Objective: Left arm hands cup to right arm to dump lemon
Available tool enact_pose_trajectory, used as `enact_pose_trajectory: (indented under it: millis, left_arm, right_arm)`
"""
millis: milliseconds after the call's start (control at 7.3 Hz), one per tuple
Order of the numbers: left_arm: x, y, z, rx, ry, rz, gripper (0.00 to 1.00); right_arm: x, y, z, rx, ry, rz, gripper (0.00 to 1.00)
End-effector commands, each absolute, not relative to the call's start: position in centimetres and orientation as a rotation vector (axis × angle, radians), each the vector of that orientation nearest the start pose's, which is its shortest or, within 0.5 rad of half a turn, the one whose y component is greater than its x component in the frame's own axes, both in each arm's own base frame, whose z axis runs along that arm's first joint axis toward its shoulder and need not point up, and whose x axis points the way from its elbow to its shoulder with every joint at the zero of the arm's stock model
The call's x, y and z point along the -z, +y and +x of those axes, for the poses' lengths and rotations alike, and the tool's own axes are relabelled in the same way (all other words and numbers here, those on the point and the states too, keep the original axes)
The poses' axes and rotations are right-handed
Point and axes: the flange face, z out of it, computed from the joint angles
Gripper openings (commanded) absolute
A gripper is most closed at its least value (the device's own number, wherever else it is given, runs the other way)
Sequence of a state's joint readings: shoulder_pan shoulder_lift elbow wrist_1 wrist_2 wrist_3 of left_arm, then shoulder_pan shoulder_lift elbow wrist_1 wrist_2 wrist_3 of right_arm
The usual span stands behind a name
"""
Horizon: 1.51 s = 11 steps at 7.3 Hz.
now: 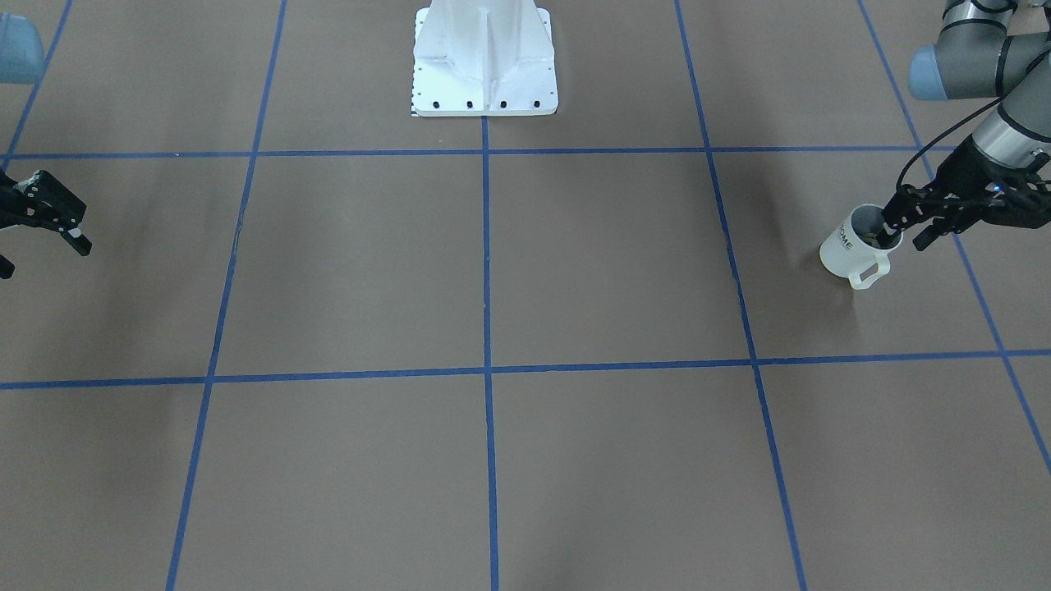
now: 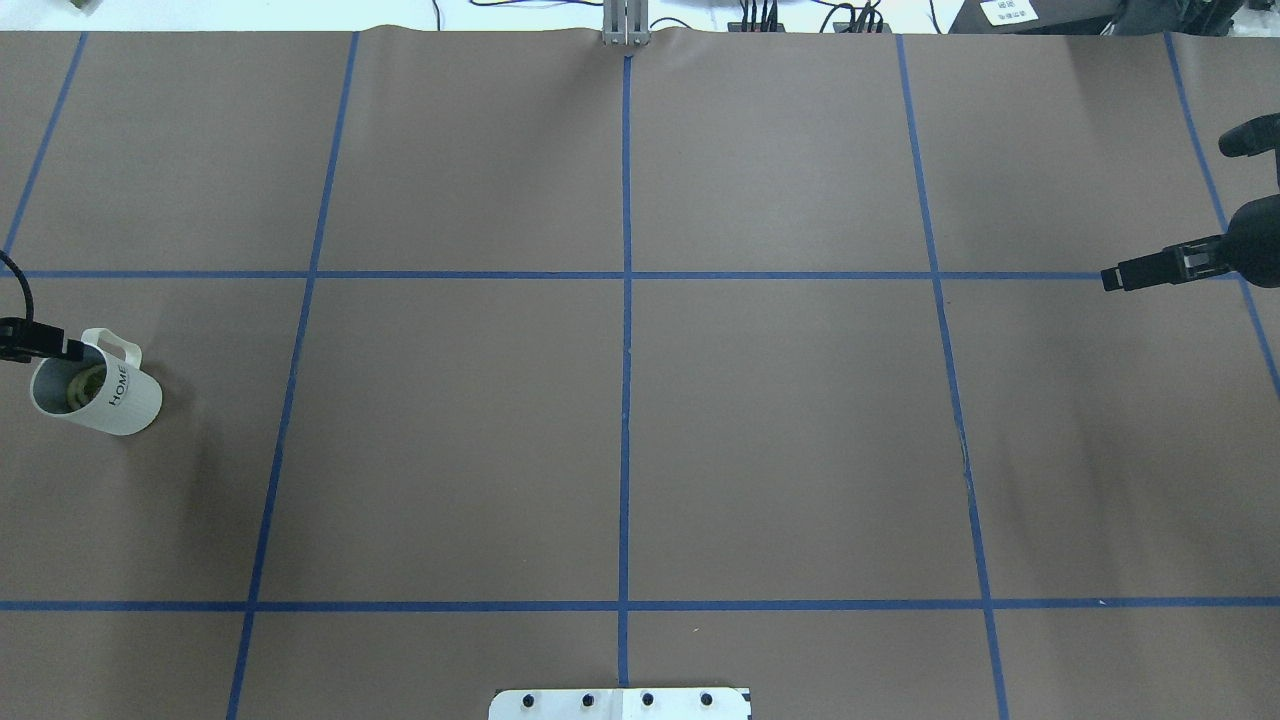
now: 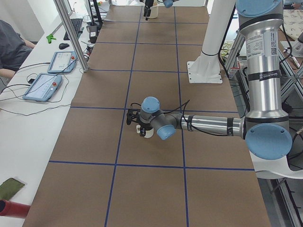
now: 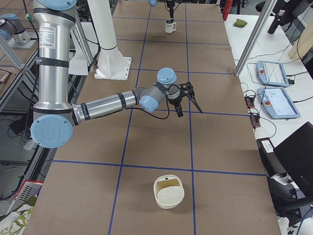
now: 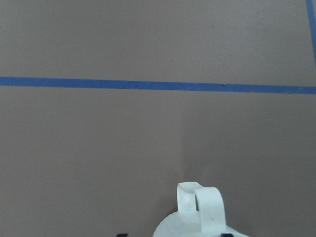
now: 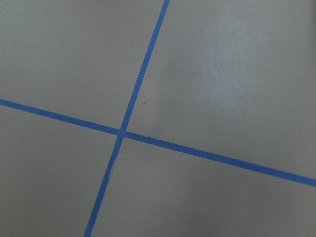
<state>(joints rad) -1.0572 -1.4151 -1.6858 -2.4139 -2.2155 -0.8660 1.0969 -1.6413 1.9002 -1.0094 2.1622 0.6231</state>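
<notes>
We see the cup (image 2: pixel 125 400) standing upright on the bench (image 2: pixel 450 430) at its left end. Its handle is turned to the far side, away from the robot, and the black "HOME" lettering faces the middle of the bench. The lemon (image 2: pixel 80 387) lies inside the cup, low in its greyish hollow.

The left arm (image 1: pixel 1006 131) reaches down to the cup. Its jaws straddle the rim just beside the handle, one finger inside the mouth and the other outside. They look released to us, since the outer finger stands slightly apart from the wall.

The right arm (image 4: pixel 105 106) hangs over the right part of the bench, well apart from the cup, with its jaws spread wide and grasping nothing. A white container (image 4: pixel 168 191) sits on the bench nearer the right end.
</notes>
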Motion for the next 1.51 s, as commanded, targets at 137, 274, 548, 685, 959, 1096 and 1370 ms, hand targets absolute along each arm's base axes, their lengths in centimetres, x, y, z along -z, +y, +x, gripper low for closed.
enact_pose_trajectory:
  millis: [137, 274, 548, 685, 959, 1096, 1370]
  left_arm:
    - [-58.2, -41.3, 15.2, 0.049, 0.974, 0.191, 0.69]
    - [-58.5, -41.2, 15.3, 0.050, 0.967, 0.186, 0.56]
    - [-58.9, -41.0, 15.7, 0.044, 0.962, 0.177, 0.43]
    - [-59.1, -40.8, 16.3, 0.035, 0.959, 0.168, 0.43]
    - [-59.0, -40.7, 16.7, 0.026, 0.959, 0.165, 0.29]
    - [-59.1, -40.7, 16.7, 0.025, 0.958, 0.165, 0.04]
    - [-58.3, -40.8, 16.3, 0.028, 0.967, 0.182, 0.00]
  right_arm:
    - [-47.2, -46.0, -15.4, 0.108, -0.876, 0.389, 1.00]
    - [-47.3, -46.0, -15.6, 0.109, -0.871, 0.388, 1.00]
    - [-47.5, -45.9, -16.1, 0.113, -0.861, 0.390, 1.00]
    - [-47.5, -45.9, -16.2, 0.115, -0.862, 0.390, 1.00]
    - [-47.6, -45.8, -16.3, 0.117, -0.862, 0.387, 1.00]
    - [-47.7, -45.8, -16.3, 0.117, -0.862, 0.385, 1.00]
    - [-47.7, -45.8, -16.5, 0.121, -0.863, 0.383, 1.00]
